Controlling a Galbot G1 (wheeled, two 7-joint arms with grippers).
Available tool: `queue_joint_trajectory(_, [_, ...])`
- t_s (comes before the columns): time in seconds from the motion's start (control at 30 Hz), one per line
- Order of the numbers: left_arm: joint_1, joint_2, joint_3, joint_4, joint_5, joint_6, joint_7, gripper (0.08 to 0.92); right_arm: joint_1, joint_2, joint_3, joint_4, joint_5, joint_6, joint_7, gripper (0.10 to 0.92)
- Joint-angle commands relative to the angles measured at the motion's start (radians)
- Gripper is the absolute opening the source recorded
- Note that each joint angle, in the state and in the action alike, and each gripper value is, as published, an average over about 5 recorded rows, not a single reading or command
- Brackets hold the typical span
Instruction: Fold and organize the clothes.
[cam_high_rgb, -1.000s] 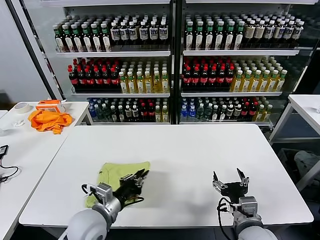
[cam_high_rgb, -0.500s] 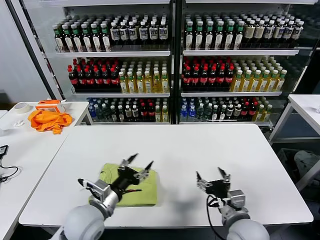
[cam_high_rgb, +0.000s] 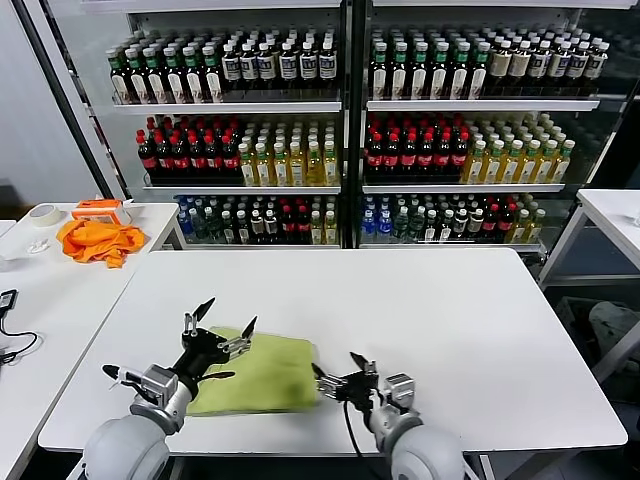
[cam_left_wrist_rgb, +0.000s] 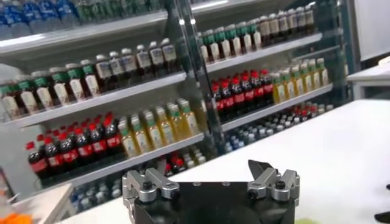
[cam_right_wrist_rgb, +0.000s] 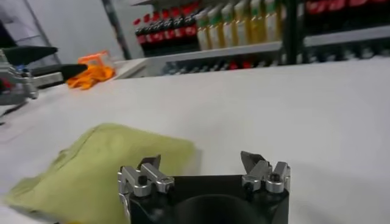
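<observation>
Now the left gripper (cam_high_rgb: 220, 325), jaws spread and empty, has lifted off the one T-shirt (cam_high_rgb: 262, 372), which has gone from a loose bunch to a flat folded pad near the tabletop's (cam_high_rgb: 450, 310) front-left edge. The right gripper (cam_high_rgb: 343, 382), also spread, has moved in to the shirt's right edge. Judging by that, the fold looks nearly finished. One orange cloth (cam_high_rgb: 98, 240) lies on the side table.

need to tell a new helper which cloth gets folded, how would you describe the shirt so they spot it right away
Look at the big white table in front of the drink shelves. Near its front edge on the robot's left lies the shirt, folded flat, between the open left gripper and the open right gripper. It is pale yellow-green, unlike the crumpled orange cloth on the side table.
</observation>
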Motion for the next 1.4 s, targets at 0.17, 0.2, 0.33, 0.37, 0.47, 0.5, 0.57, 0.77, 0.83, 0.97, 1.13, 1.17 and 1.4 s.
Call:
queue_joint_trajectory(0.17, [0.065,-0.013,-0.056,-0.017,0.037,-0.011,0.007,0.823,0.168,0.022,-0.143,-0.183,0.11,-0.008,0.031,0.823])
queue_joint_trajectory(0.2, [0.067,-0.014,-0.055,-0.02,0.037,-0.011,0.008,0.822,0.173,0.025,-0.142,-0.189,0.116,-0.008,0.034,0.823])
queue_joint_trajectory(0.33, [0.067,-0.017,-0.052,-0.011,0.037,-0.01,0.008,0.823,0.187,0.038,-0.142,-0.195,0.155,-0.009,0.052,0.822])
queue_joint_trajectory(0.37, [0.067,-0.017,-0.052,-0.008,0.037,-0.01,0.008,0.823,0.189,0.037,-0.145,-0.192,0.168,-0.009,0.058,0.822])
queue_joint_trajectory(0.47, [0.067,-0.017,-0.053,-0.004,0.036,-0.01,0.008,0.823,0.184,0.029,-0.157,-0.179,0.201,-0.01,0.075,0.782])
queue_joint_trajectory(0.5, [0.068,-0.017,-0.053,-0.005,0.034,-0.011,0.007,0.823,0.182,0.026,-0.161,-0.174,0.21,-0.01,0.08,0.757])
queue_joint_trajectory(0.57, [0.067,-0.017,-0.053,-0.006,0.028,-0.012,0.007,0.822,0.179,0.022,-0.17,-0.164,0.232,-0.011,0.094,0.698])
queue_joint_trajectory(0.77, [0.066,-0.018,-0.052,-0.007,0.022,-0.01,0.007,0.823,0.182,0.023,-0.185,-0.165,0.275,-0.011,0.125,0.525])
queue_joint_trajectory(0.83, [0.066,-0.019,-0.053,-0.007,0.022,-0.01,0.007,0.823,0.183,0.024,-0.183,-0.171,0.271,-0.01,0.123,0.473])
queue_joint_trajectory(0.97, [0.068,-0.021,-0.055,-0.008,0.022,-0.009,0.007,0.823,0.183,0.026,-0.167,-0.172,0.241,-0.008,0.107,0.369])
queue_joint_trajectory(1.13, [0.068,-0.027,-0.053,-0.004,0.024,-0.01,0.006,0.823,0.186,0.027,-0.113,-0.154,0.158,-0.006,0.075,0.222])
queue_joint_trajectory(1.17, [0.067,-0.027,-0.054,-0.004,0.024,-0.011,0.007,0.823,0.187,0.025,-0.097,-0.15,0.132,-0.006,0.069,0.197])
queue_joint_trajectory(1.4, [0.056,-0.027,-0.055,0.005,0.019,-0.061,0.017,0.823,0.174,-0.036,0.034,-0.083,0.007,-0.006,0.029,0.137])
